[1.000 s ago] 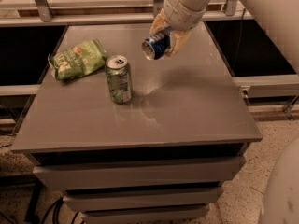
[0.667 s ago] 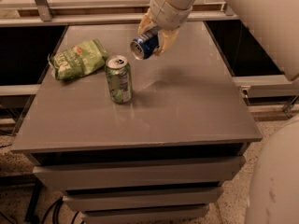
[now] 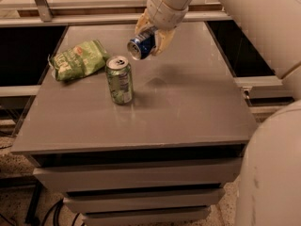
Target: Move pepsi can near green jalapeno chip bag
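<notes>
My gripper [image 3: 149, 37] is shut on the pepsi can [image 3: 141, 44], a blue can with a silver top. It holds the can tilted on its side in the air above the back middle of the grey table [image 3: 188, 107]. The green jalapeno chip bag [image 3: 78, 59], crumpled and light green, lies on the table at the back left. The held can is to the right of the bag and above it, apart from it.
A green soda can [image 3: 119, 80] stands upright on the table, just right of the bag and below the held can. The arm reaches in from the upper right. Drawers sit under the table top, with dark gaps on both sides.
The gripper has carried the pepsi can to the left, toward the chip bag and the green soda can. The bag and the green can have not moved.
</notes>
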Robot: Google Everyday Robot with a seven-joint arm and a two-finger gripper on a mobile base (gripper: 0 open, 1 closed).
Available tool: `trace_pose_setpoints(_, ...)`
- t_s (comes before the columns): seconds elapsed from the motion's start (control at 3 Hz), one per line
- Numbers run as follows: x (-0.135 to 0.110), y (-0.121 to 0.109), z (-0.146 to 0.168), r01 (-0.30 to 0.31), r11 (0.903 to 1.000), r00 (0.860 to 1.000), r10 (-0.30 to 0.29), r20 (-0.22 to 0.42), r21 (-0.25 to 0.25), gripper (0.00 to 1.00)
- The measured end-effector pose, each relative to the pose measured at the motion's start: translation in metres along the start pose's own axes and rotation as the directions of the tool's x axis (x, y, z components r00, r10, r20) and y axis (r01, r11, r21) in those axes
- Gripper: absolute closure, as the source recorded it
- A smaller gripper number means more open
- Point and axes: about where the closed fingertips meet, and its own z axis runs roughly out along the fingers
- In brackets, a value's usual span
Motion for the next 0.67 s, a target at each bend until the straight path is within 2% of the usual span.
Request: trace_pose_setpoints(0.67,-0.012,-0.034,0.012,0.097,0.9948,0.994,-0.099,0.055,0.029,1.00)
